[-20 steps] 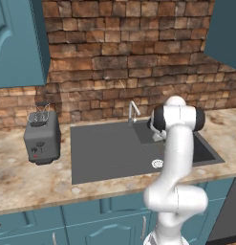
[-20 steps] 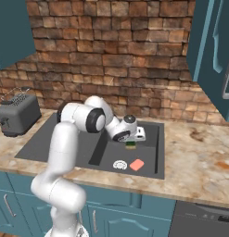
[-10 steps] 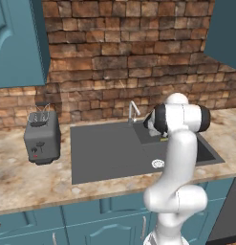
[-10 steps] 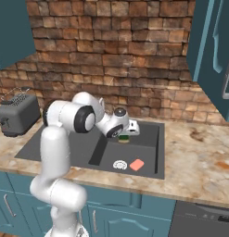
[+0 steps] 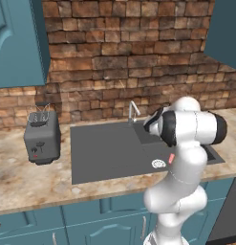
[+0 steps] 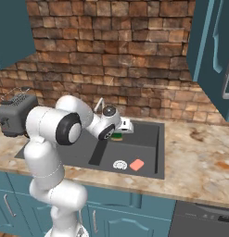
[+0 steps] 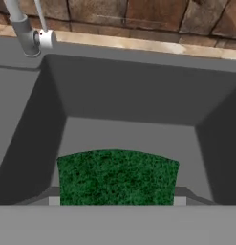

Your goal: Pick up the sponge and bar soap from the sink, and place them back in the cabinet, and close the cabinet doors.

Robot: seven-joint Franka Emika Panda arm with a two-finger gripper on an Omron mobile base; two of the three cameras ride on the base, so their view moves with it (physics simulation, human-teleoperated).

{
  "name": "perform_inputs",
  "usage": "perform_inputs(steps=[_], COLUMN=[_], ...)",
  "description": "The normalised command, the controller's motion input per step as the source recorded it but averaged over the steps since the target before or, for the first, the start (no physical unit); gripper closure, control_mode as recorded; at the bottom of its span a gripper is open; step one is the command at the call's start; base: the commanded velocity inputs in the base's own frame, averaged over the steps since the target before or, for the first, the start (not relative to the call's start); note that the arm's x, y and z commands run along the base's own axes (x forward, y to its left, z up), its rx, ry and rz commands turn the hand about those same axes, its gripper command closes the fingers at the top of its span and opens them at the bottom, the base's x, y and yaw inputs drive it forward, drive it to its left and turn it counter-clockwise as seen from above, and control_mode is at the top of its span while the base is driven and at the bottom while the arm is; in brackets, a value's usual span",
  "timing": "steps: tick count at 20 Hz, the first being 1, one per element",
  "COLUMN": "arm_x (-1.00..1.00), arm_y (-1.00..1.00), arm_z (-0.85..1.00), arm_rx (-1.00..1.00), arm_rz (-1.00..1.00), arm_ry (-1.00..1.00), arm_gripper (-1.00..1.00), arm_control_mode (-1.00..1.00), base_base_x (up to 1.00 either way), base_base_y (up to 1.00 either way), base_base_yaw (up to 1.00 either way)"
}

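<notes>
Since a second ago, my arm has swung back toward the base and lifted, carrying the sponge (image 6: pixel 117 137) up off the sink floor; the soap has not moved. My gripper (image 6: pixel 121 131) now hangs above the middle of the sink (image 6: pixel 148 164), seen in the right base view with the sponge's green and yellow edge showing just beneath it. In the hand view the sponge (image 7: pixel 117 177) sits right up against the camera, dark green face toward the lens, with a small grey finger tip (image 7: pixel 54 201) at each lower corner, so I am clamped on it across its width. Behind it lie the grey basin walls, and the silver faucet (image 7: pixel 25 29) stands at the upper left by the brick wall (image 7: pixel 138 14). The bar soap (image 6: pixel 136 165) lies flat on the basin floor near the front edge, just beside the white drain (image 6: pixel 119 165) and apart from it. Left of the sink, a grey toaster (image 5: pixel 41 139) stands on the speckled counter (image 5: pixel 28 182). A teal cabinet door (image 6: pixel 213 51) hangs open at upper right.
</notes>
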Motion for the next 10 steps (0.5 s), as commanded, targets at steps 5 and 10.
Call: perform_inputs(steps=[5,10], arm_x=[-0.75,-0.45], arm_y=[0.18,0.16], arm_z=[0.38,0.51], arm_rx=[0.00,0.00], arm_rz=[-0.02,-0.01], arm_ry=[-0.06,-0.06], arm_gripper=[1.00,1.00], arm_control_mode=[-1.00,-1.00], base_base_x=[0.00,0.00], base_base_y=[0.00,0.00], base_base_yaw=[0.00,0.00])
